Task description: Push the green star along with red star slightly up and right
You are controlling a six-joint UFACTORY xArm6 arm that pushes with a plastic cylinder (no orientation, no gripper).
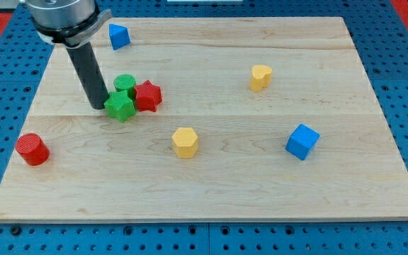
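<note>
A green star [120,105] lies left of the board's middle. A red star [148,95] touches its right side. A green cylinder [125,83] sits just above the green star and touches both stars. My tip [99,106] rests on the board right at the green star's left edge, seemingly touching it. The dark rod rises from there toward the view's top left.
A blue block [119,35] lies near the top left. A red cylinder [32,149] sits at the lower left. A yellow block [185,142] lies below centre, another yellow block [261,77] at upper right, and a blue cube [302,141] at right.
</note>
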